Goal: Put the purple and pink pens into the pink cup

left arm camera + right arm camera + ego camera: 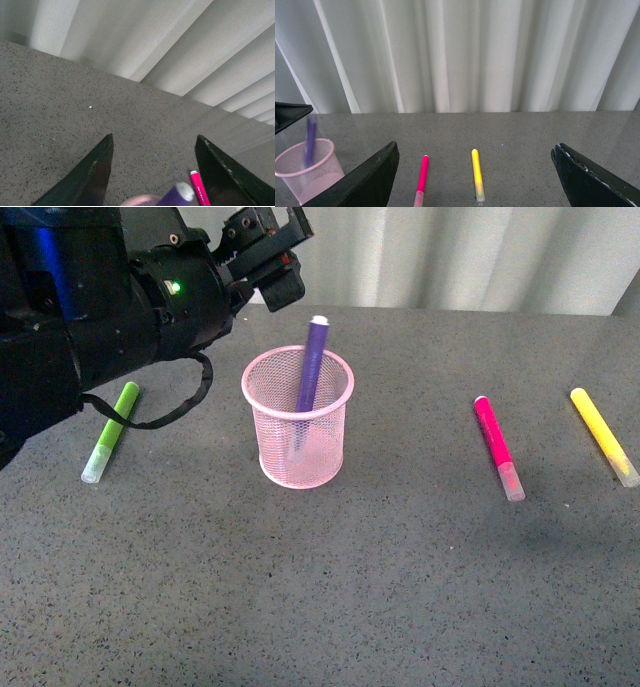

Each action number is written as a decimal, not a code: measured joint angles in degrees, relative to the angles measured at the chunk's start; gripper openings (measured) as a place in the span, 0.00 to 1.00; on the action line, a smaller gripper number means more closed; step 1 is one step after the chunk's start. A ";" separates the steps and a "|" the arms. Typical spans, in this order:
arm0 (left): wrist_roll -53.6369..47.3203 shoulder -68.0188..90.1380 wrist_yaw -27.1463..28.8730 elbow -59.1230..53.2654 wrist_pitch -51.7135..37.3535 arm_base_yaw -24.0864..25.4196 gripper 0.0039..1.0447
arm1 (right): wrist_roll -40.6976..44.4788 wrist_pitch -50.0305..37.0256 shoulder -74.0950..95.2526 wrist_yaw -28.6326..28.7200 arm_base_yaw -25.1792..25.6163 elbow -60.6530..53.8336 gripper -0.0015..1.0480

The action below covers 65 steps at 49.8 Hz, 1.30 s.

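The pink cup (298,417) stands on the grey table with the purple pen (313,367) upright inside it, leaning on the rim. The pink pen (497,445) lies flat on the table to the cup's right, well apart from it. My left gripper (265,247) hangs open above and behind the cup, holding nothing. In the left wrist view its gripper (154,136) frames the purple pen's top (178,195) and the pink pen (198,189). My right gripper (476,146) is open and empty, with the pink pen (422,174) and the cup (307,174) ahead of it.
A lime-green marker (111,430) lies left of the cup, partly under my left arm. A yellow marker (603,434) lies at the far right, beside the pink pen. A white curtain (470,252) closes off the table's far edge.
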<state>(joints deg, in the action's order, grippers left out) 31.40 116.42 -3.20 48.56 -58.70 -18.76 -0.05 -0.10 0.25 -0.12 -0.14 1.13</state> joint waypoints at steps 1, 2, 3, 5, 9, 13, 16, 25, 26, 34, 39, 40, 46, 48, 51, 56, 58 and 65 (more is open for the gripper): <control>0.09 -0.77 -0.17 -0.31 0.37 0.20 0.60 | 0.00 0.00 0.00 0.00 0.02 0.00 0.93; 0.20 -1.09 -0.37 -0.48 0.81 0.33 0.62 | 0.00 0.00 0.00 0.02 0.00 0.00 0.93; 0.17 -1.97 -0.44 -0.85 1.42 0.57 0.65 | 0.00 0.00 0.00 0.02 0.00 0.00 0.93; 0.13 -4.85 -1.22 -2.08 3.37 1.46 0.76 | 0.00 0.00 0.00 0.00 0.02 0.00 0.93; -1.64 -12.90 -3.85 -5.09 10.25 3.56 0.93 | 0.00 0.00 0.00 0.00 0.02 0.00 0.93; -6.45 -21.57 -4.15 -7.82 21.03 5.75 0.93 | 0.00 0.00 0.00 0.00 0.00 0.00 0.93; -12.11 -29.88 -2.73 -10.88 30.67 7.54 0.94 | 0.00 0.00 0.00 0.00 0.00 0.00 0.93; -17.25 -34.53 -2.34 -11.98 32.83 8.35 0.94 | 0.00 0.00 0.00 0.02 0.00 0.00 0.93; -18.58 -33.94 -0.70 -12.46 31.39 8.04 0.92 | 0.00 0.00 0.00 0.02 0.02 0.00 0.93; -28.44 -36.15 12.20 -25.53 2.84 9.11 0.60 | 0.00 0.00 0.00 -0.02 0.02 0.00 0.93; -29.97 -41.94 10.91 -30.88 1.99 11.08 0.37 | 0.00 0.00 0.00 0.04 0.00 0.00 0.93; -30.14 -42.97 10.56 -32.02 2.03 11.37 0.32 | 0.00 0.00 0.00 0.04 0.00 0.00 0.93; -30.58 -49.00 8.57 -36.96 3.43 12.81 0.05 | 0.00 0.00 0.00 0.00 0.00 0.00 0.93; -30.82 -50.64 8.48 -37.97 4.00 13.20 0.03 | 0.00 0.00 0.00 0.00 0.02 0.00 0.93; -30.88 -53.00 8.00 -39.36 5.03 13.88 0.03 | 0.00 0.00 0.00 0.02 0.02 0.00 0.93; -30.93 -56.35 6.60 -41.13 6.82 15.39 0.03 | 0.00 0.00 0.00 0.02 0.00 0.00 0.93; -30.97 -56.59 4.20 -42.21 5.81 16.59 0.03 | 0.00 0.00 0.00 0.00 0.02 0.00 0.93; -30.95 -59.60 3.45 -45.29 6.25 18.49 0.03 | 0.00 0.00 0.00 -0.02 0.02 0.00 0.93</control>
<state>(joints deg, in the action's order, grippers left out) 0.45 56.82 0.25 3.27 -52.45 -0.27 -0.05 -0.10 0.25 -0.14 -0.12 1.13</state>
